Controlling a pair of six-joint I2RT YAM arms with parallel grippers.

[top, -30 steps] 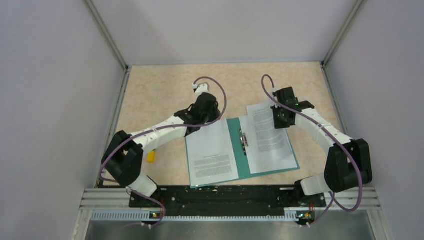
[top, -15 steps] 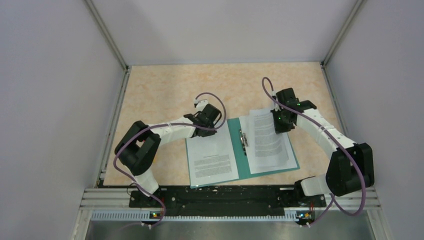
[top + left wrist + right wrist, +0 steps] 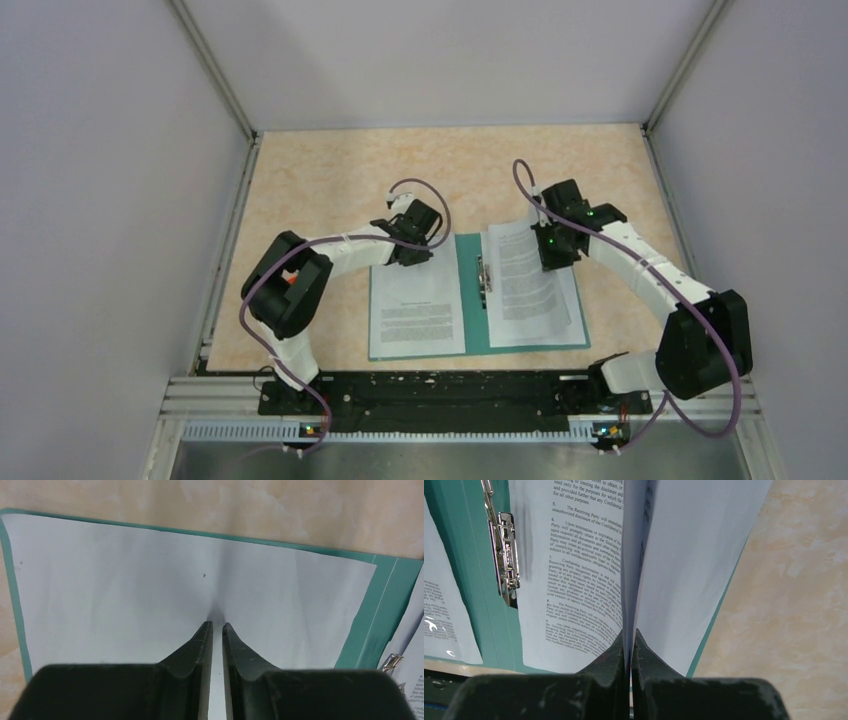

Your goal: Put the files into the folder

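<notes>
Hazard: right gripper, clamped on a raised fold of the right sheet, may crease it or drag it off the open folder at frame centre, while left gripper, jaws narrow and empty, is at the left sheet; both arms reach inward from the lower corners.

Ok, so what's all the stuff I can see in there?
Folder: one, teal-green, open on the table.
Left sheet: one, white, printed, on the folder's left half.
Right sheets: at least two, white, printed, on its right half; one lifted.
Clip: one, silver, along the folder's spine.
Table: one, beige, under everything.
Walls: three, grey, around the table.
Arms: two, white and black, at the near edge.
Left gripper: one, black, slightly open at the left sheet.
Right gripper: one, black, shut on the lifted sheet.
</notes>
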